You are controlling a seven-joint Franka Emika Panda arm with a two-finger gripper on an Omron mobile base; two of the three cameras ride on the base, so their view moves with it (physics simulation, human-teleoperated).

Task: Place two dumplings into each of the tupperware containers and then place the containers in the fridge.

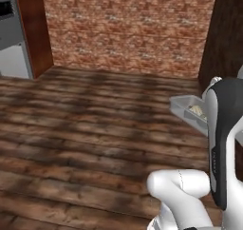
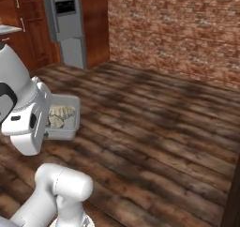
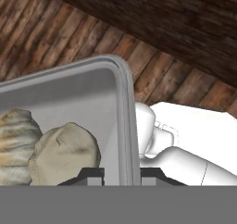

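Gripper (image 3: 121, 173) clamped on rim of tupperware container (image 3: 88, 98), one finger each side of wall. Container carried in air above plank floor (image 1: 85, 143), clear of boards, roughly level. Two dumplings (image 3: 65, 154) inside container, side by side, touching; seen also in right base view (image 2: 58, 116) and, partly behind arm, in left base view (image 1: 197, 111). Fridge (image 2: 68, 26) well apart from container, far across floor, by wood cabinet panel (image 2: 93, 24); door closed. Brick wall (image 1: 128, 29) beyond floor.
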